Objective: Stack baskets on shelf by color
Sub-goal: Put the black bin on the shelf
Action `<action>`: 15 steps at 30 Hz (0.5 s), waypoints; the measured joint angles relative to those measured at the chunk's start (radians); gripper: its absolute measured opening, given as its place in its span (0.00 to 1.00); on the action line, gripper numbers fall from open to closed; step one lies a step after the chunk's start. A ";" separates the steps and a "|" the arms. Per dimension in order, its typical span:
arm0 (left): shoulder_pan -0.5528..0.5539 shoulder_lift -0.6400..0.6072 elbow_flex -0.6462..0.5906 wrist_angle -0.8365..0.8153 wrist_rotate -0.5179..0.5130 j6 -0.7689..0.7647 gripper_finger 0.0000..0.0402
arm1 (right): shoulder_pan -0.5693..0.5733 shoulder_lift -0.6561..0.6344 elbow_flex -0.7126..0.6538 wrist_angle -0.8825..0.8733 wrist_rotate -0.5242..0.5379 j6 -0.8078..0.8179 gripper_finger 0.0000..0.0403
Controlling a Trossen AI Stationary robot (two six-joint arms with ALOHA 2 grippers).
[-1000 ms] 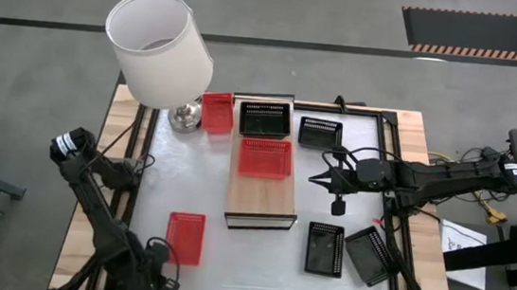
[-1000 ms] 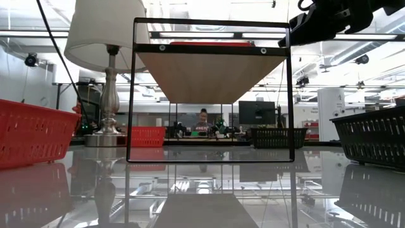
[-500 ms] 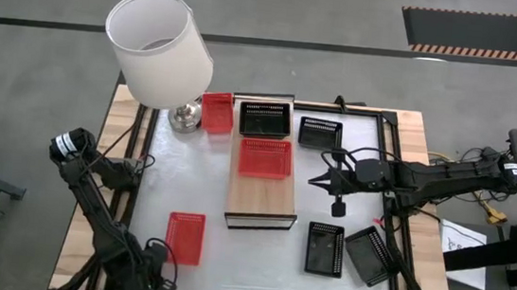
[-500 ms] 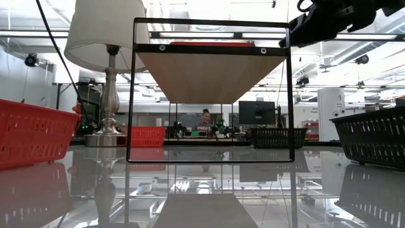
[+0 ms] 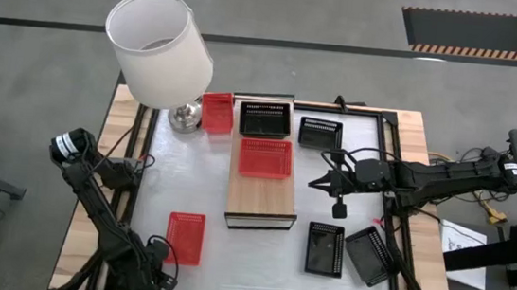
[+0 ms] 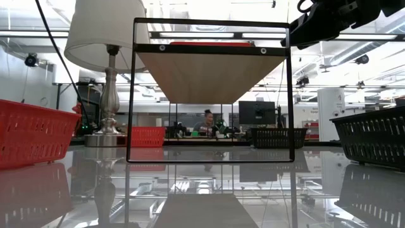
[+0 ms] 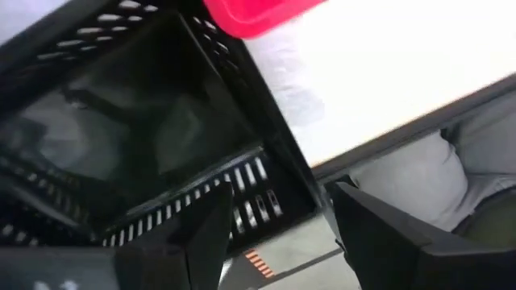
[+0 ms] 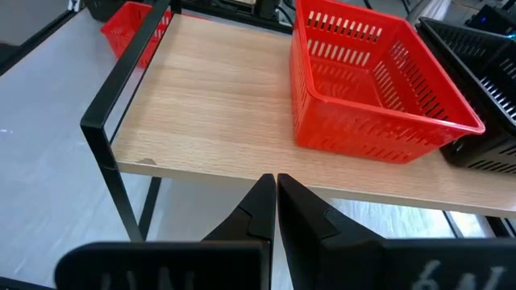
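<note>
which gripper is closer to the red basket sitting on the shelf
Right. The right gripper hovers just off the shelf's right edge, close beside the red basket, fingers shut. The left gripper is far off at the table's near-left corner, beyond another red basket.

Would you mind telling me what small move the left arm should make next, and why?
Probably reach the left gripper forward to the red basket lying on the white tabletop just ahead of it. Its fingers stand open and empty, and one red basket already sits on the shelf to be stacked on. The right gripper hovers shut beside the shelf.
</note>
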 joint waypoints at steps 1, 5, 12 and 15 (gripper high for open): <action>0.000 0.000 -0.012 0.011 0.000 -0.001 0.50 | 0.000 0.000 0.000 0.000 0.000 0.000 0.02; 0.002 0.005 -0.038 0.036 -0.001 0.001 0.49 | 0.000 0.000 0.000 0.000 0.000 0.000 0.02; 0.002 0.007 -0.042 0.039 -0.003 0.028 0.36 | 0.000 0.000 -0.001 -0.002 0.000 -0.001 0.02; 0.002 0.007 -0.041 0.044 -0.008 0.028 0.26 | 0.000 0.000 -0.001 -0.002 0.000 -0.001 0.02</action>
